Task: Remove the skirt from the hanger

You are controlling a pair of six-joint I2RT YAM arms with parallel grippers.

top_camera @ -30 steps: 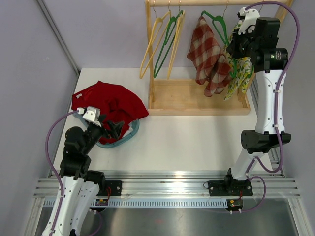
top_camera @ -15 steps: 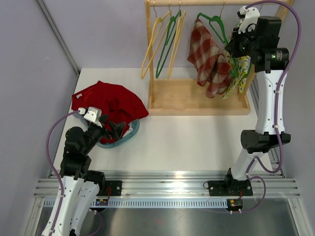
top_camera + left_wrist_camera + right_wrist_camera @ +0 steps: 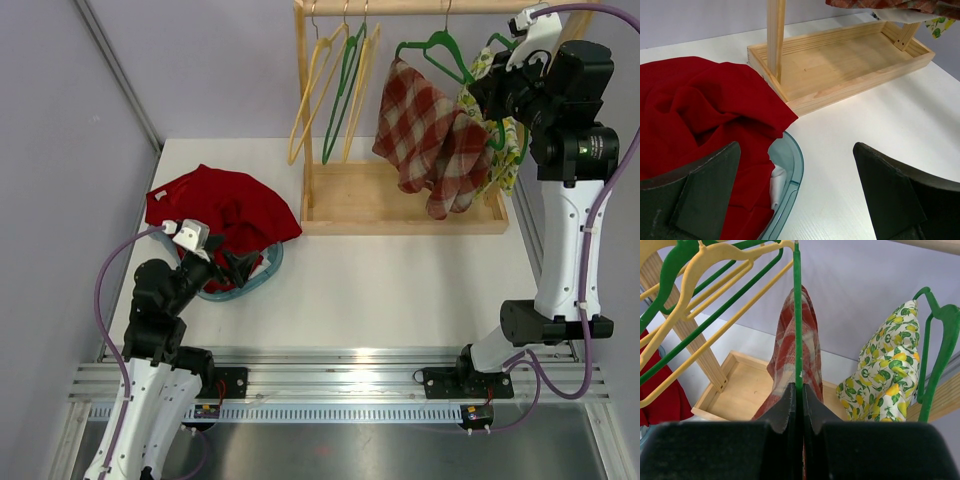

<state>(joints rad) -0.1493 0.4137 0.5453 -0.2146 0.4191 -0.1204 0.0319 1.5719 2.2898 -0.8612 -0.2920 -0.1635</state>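
- While the left gripper (image 3: 796, 150) hangs low over the table (image 3: 875, 120) with its jaws wide apart and nothing between them, the right gripper (image 3: 799, 392) is up at the rack, pinched tight on the thin bar of the green hanger (image 3: 798, 305).
- The plaid skirt (image 3: 810, 347) is on that same hanger. It drapes over the bar just beyond the right fingertips and falls away below and behind them (whether cloth touches the fingers, can't tell from the wrist view).
- Top view: the skirt hangs just left of the right gripper and lower, with its hem over the wooden tray (image 3: 370, 200) at the rack's foot.
- Just right of the right gripper in its wrist view is a lemon-print garment (image 3: 885, 380) on a second green hanger (image 3: 942, 325), apart from the gripped bar.
- Up and left of that gripper is a bunch of bare hangers (image 3: 695, 270), yellow and green, all tilted.
- Left side: a red cloth (image 3: 700, 110) lies ahead and left of the open gripper, spilling into a teal basin (image 3: 792, 170) whose rim sits between the two fingers.
- The skirt is well away from this hand, far ahead and to the right at the rack.
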